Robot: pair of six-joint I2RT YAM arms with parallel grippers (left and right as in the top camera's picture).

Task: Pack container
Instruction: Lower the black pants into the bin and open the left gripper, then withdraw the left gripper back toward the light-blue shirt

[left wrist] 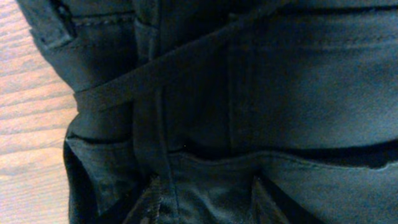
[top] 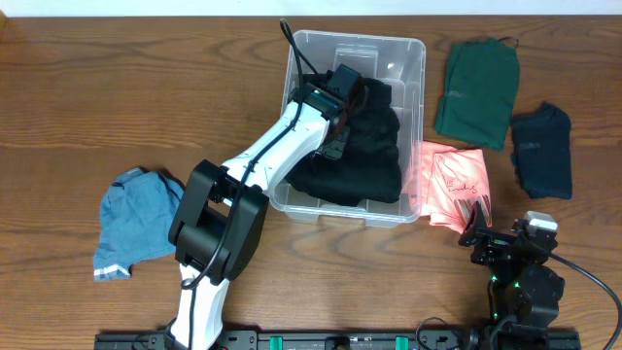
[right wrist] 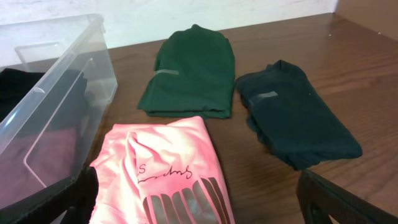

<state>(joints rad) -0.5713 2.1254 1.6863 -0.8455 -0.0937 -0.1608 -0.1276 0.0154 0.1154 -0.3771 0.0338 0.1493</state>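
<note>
The clear plastic container (top: 413, 58) stands at the middle back of the table, and its wall also shows in the right wrist view (right wrist: 62, 81). A black garment (top: 374, 160) lies folded inside it and fills the left wrist view (left wrist: 261, 81). My left gripper (top: 340, 107) reaches into the container and sits right on the black garment, its fingers (left wrist: 205, 205) apart with the cloth lying between them. My right gripper (top: 483, 226) is open and empty, well above the table by the near edge of a pink shirt (top: 452, 180), with its fingers (right wrist: 199, 205) spread wide.
A green garment (top: 478, 89) (right wrist: 189, 71) and a dark navy one (top: 542, 148) (right wrist: 295, 118) lie folded to the right of the container. A blue garment (top: 136, 219) lies at the left. Wood table (left wrist: 25, 124) shows beside the black cloth.
</note>
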